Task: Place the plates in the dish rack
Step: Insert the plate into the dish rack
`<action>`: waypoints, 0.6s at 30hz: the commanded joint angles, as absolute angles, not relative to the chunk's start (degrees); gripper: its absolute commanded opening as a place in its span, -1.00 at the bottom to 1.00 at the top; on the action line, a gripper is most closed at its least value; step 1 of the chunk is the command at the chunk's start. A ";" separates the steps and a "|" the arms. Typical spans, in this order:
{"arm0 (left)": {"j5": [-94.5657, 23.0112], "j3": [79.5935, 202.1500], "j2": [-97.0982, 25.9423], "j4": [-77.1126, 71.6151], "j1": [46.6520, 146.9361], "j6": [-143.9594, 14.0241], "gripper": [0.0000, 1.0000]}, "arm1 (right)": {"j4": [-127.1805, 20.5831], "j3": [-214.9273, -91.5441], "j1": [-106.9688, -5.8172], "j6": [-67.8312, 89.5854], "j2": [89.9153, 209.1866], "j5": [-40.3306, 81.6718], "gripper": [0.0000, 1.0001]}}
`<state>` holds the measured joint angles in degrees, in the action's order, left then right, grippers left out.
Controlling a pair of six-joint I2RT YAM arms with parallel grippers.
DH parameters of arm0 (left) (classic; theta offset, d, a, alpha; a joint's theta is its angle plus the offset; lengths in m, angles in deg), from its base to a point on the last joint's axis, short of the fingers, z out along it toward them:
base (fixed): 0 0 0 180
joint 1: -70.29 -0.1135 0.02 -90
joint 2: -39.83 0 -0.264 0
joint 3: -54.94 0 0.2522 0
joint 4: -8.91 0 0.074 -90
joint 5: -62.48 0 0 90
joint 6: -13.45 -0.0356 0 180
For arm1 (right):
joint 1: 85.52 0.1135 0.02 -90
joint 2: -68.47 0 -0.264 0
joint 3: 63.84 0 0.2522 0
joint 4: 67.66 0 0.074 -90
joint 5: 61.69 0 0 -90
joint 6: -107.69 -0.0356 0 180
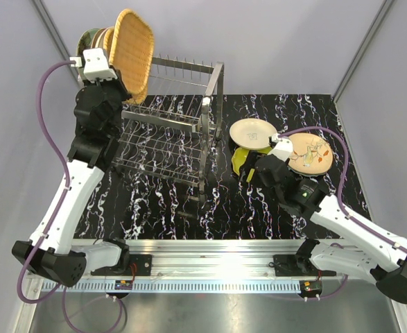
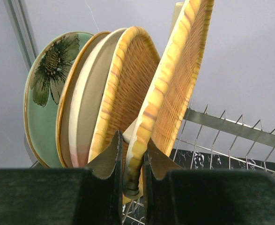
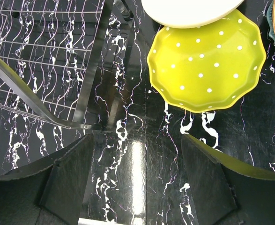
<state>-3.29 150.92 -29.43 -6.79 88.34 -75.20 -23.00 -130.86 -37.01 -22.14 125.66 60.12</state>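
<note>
The bench (image 1: 168, 208) carries the rack (image 1: 167, 142), plates (image 2: 81, 108) standing at its left end beside a wicker plate (image 2: 177, 79) clamped at its rim in the left gripper (image 2: 133, 140), and a dotted plate (image 3: 205, 61) lying flat near the right gripper (image 3: 137, 140), which is spread apart.

A robot lab booth: plain grey walls (image 1: 293, 41) with metal corner posts (image 1: 53, 28), arms (image 1: 68, 201) bolted to an aluminium rail (image 1: 210, 267) at a black marbled worktop (image 1: 168, 215), purple cables (image 1: 45, 87), rack (image 1: 165, 135) and plates (image 1: 134, 48) as props.
</note>
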 commanded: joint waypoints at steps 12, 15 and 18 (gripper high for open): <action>-3.61 149.65 -29.78 3.67 88.05 -73.30 -1.00 | -25.86 -131.65 -38.59 -21.51 126.65 58.20 0.66; -3.52 149.21 -29.96 3.76 88.05 -73.30 -1.00 | -26.12 -131.57 -38.67 -21.51 126.92 57.84 0.65; -3.52 149.30 -30.22 3.50 88.05 -73.30 -1.00 | -26.21 -131.48 -38.85 -21.51 127.18 57.49 0.65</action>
